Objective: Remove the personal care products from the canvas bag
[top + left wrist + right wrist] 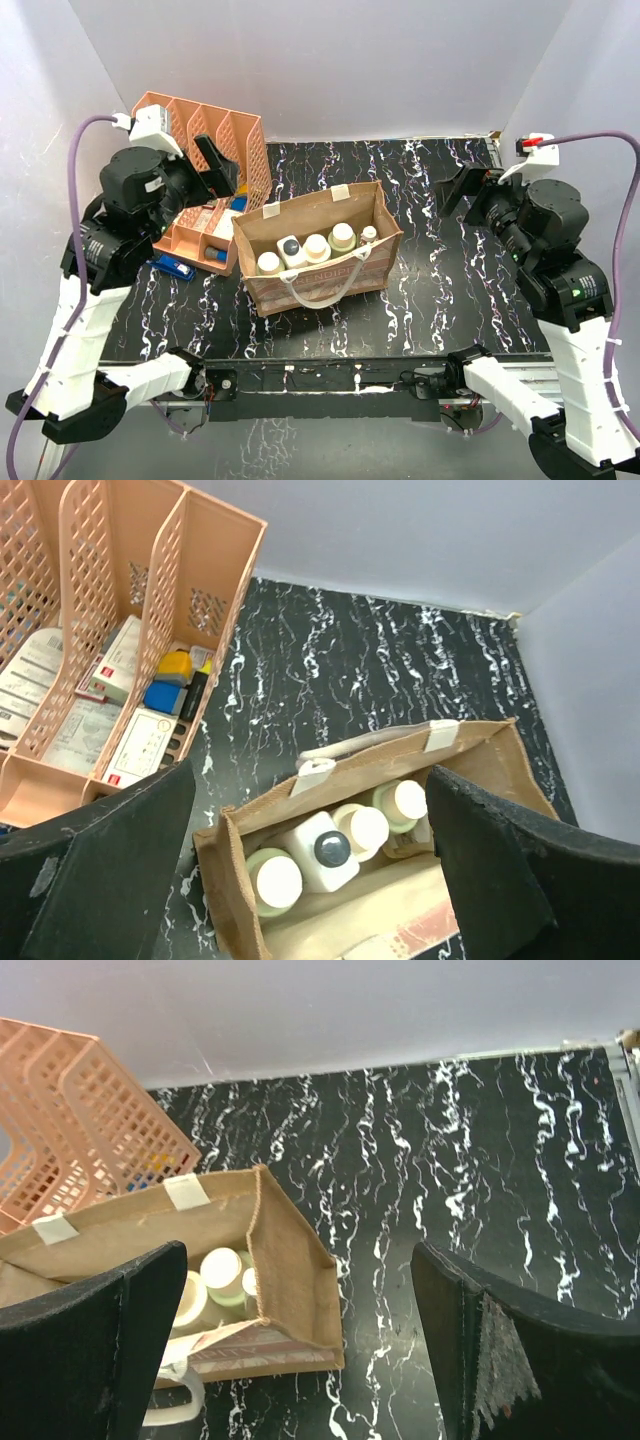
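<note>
The canvas bag (325, 282) stands open mid-table, its white handle hanging down the front. Several personal care products stand in a row inside: a cream bottle with a white cap (268, 263), a white square one with a grey top (291, 250), two more cream ones (317, 247) (342, 236), and a small clear one (369, 234). My left gripper (215, 165) hangs open and empty above and left of the bag; its wrist view looks down on the bottles (325, 850) in the bag (225, 880). My right gripper (455, 190) is open and empty to the bag's right, above the bare table.
The orange-pink mesh rack (215, 130) with small boxes and blue items stands at the back left, close to the bag and under my left arm; it also shows in the left wrist view (130, 570). A blue item (175, 265) lies on the black marbled table (450, 280).
</note>
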Motion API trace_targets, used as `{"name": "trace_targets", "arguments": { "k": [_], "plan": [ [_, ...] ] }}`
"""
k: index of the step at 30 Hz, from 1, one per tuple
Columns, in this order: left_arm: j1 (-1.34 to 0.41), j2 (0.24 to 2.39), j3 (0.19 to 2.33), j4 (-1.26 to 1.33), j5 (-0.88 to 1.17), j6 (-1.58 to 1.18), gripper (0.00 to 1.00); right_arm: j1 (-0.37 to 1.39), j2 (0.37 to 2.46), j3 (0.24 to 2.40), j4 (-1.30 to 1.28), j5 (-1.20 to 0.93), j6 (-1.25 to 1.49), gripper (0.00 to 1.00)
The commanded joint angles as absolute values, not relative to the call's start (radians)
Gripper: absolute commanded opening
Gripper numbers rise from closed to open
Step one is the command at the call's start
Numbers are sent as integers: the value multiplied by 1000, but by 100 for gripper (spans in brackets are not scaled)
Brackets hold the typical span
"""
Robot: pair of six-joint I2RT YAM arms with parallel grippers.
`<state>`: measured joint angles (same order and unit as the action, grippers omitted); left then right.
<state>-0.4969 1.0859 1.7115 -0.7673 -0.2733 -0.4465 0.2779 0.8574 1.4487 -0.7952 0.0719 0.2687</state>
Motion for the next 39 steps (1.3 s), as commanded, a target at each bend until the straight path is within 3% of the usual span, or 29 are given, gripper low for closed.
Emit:
{"name": "trace_targets", "arguments": {
  "k": [1,13,20,30,39],
  "plan": [
    [-456,1060,1629,-672,-270,-443,97,291,835,1400,-800,173,306,98],
    [-346,1045,1402,-614,-148,-475,97,323,793,1238,-799,193,370,98],
    [-310,1017,1301,-642,-14,-543,97,334,788,1197,-700,-43,360,98],
    [-293,930,1196,-764,162,-627,97,352,1003,1304,-553,-515,384,98],
    [-290,844,1056,-753,412,-703,97,503,1126,1304,-448,-581,427,98]
  ]
}}
